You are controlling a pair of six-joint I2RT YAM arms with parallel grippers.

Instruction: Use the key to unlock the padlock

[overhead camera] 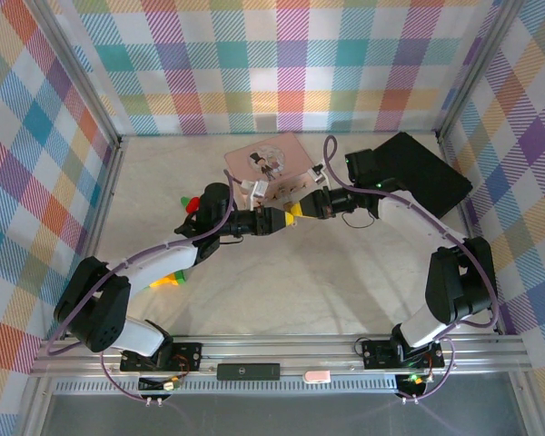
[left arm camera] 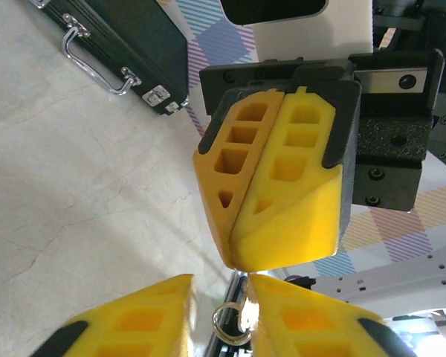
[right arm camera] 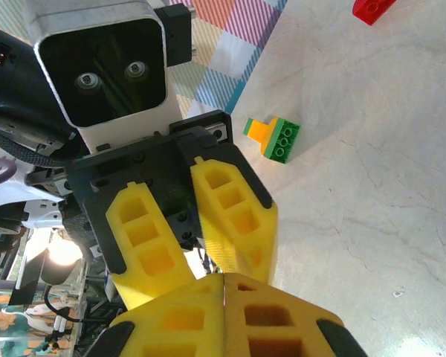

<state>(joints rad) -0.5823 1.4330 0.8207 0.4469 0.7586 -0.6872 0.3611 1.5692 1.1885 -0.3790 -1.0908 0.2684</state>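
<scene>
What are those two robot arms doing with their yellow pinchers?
The two arms are tip to tip above the table, just in front of a pink box. The right gripper is pinched shut. The left gripper has a small silvery ring in the gap between its yellow fingers. The ring is too tiny to tell what it is part of.

No legible text, labels, brands, numbers or signs.

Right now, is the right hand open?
No, the right hand has its yellow fingers pressed together with no gap.
</scene>
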